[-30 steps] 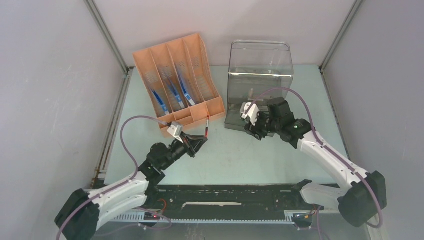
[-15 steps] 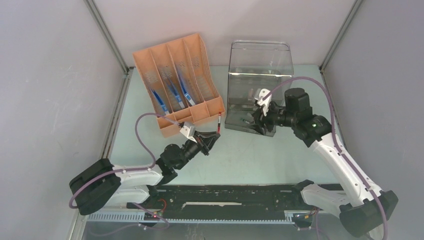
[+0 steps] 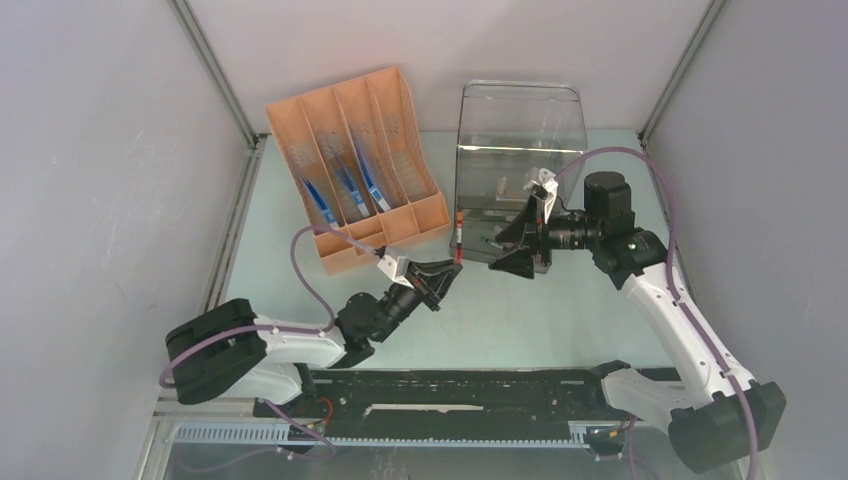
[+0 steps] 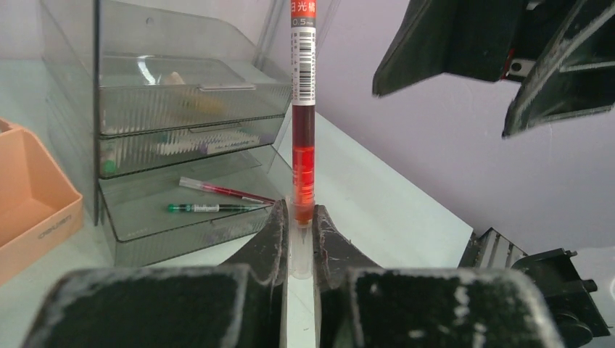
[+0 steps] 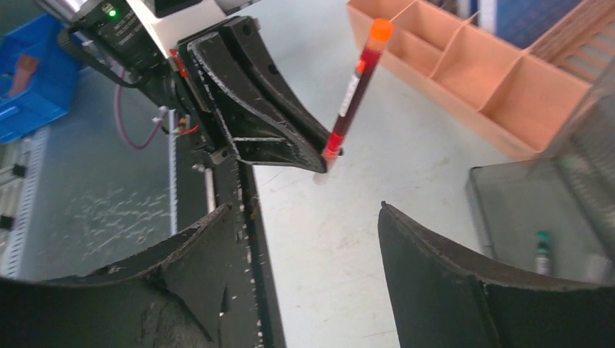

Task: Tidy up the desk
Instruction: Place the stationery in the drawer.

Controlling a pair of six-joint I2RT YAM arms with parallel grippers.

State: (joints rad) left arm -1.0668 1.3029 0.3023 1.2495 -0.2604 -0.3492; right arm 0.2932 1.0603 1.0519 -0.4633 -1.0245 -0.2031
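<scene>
My left gripper (image 3: pixel 452 270) is shut on the tip end of a red pen (image 3: pixel 458 236), which stands upright over the pale green desk (image 3: pixel 570 320). In the left wrist view the pen (image 4: pixel 304 130) rises from between the shut jaws of that gripper (image 4: pixel 303 226). Just right of the pen, my right gripper (image 3: pixel 498 250) faces it with nothing between its jaws. The right wrist view shows this gripper (image 5: pixel 305 206) open wide, and the red pen (image 5: pixel 352 101) stands a short way beyond it, apart from its fingertips.
A smoky clear drawer unit (image 3: pixel 520 160) stands at the back right; its lowest tray holds a red pen (image 4: pixel 225 191) and a green pen (image 4: pixel 210 208). An orange divided organizer (image 3: pixel 355 165) with blue pens stands at the back left. A black rail (image 3: pixel 450 395) runs along the front.
The left arm reached right and forward, carrying the red pen toward the right gripper. The right gripper pulled back from the drawer unit, turned to face left and opened wider.
</scene>
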